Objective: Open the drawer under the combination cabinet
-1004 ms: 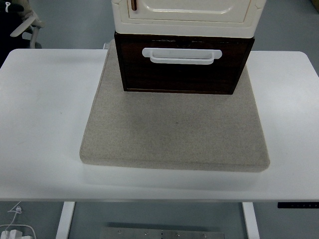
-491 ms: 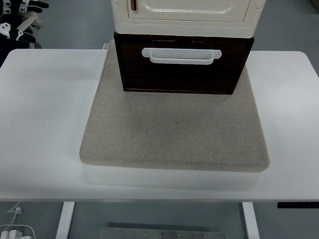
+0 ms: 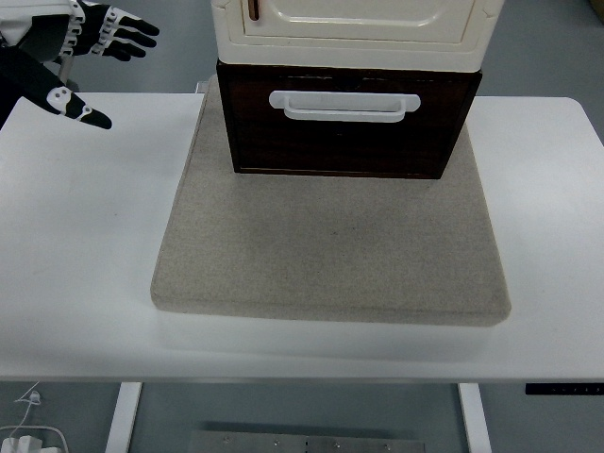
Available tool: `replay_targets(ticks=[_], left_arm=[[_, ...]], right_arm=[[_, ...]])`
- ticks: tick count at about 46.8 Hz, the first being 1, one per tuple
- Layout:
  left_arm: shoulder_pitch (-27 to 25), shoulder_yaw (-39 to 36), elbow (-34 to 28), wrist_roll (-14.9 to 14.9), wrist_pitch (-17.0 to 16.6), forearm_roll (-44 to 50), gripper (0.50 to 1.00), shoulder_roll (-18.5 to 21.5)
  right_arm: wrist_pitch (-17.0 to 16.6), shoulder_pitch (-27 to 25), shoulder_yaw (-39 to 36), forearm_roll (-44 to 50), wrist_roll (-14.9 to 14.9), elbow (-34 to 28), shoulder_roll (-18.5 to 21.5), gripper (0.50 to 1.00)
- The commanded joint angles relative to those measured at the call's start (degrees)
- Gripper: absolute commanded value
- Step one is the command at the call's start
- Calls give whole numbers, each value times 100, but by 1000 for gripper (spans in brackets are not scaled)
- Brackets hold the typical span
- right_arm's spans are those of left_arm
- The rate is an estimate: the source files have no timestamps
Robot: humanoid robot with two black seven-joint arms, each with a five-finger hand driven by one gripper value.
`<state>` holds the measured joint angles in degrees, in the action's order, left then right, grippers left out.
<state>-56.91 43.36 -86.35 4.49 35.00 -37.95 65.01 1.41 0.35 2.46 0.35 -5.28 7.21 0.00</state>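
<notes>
At the table's far left corner, the left hand (image 3: 66, 61) hangs above the white table (image 3: 85, 245), fingers (image 3: 127, 36) spread wide and holding nothing, thumb pointing out toward the middle. And there's the target, well apart from it: the dark brown drawer (image 3: 347, 142) sits at the far edge of the table, on the back part of a grey felt mat (image 3: 330, 255) that covers the table's centre. Stacked right on top of the drawer is the cream cabinet (image 3: 349, 28), its door shut as far as can be seen, though its top runs out of the picture. Across the drawer's front runs a white handle (image 3: 343, 104), a wide bar with room behind it for fingers, facing the near edge. The drawer front looks flush with its frame, so it reads as fully closed. Nothing of the job is done yet: no contact, no pull. By my reckoning the whole of it lies ahead: bring that open hand across to the handle, hook the fingers behind the bar, close them, then draw straight toward the near edge over the mat. The right arm doesn't show at all. One thing to watch: the stack could slide on the mat instead of the drawer coming out.
</notes>
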Motion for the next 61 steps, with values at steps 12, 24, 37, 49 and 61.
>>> replay_targets(ticks=[12,24,37,49,61], left_arm=[[-522,-11,-31,526,0,-485,1000,-876],[-1155,-626,119,737,0,-635,1000,-1341],[-1814,-1286,268,930,0,-626,1000,-1843],[-2139,-1681,646,1159,0,-626,1000,-2458],[-2482,-1892,1384,1212,0,-635,1000,-3073]], right_arm=[[0,0,0,0,1,0,0,928],[0,0,0,0,1,0,0,928],[0,0,0,0,1,0,0,928],[0,0,0,0,1,0,0,928],[0,0,0,0,1,0,0,928]])
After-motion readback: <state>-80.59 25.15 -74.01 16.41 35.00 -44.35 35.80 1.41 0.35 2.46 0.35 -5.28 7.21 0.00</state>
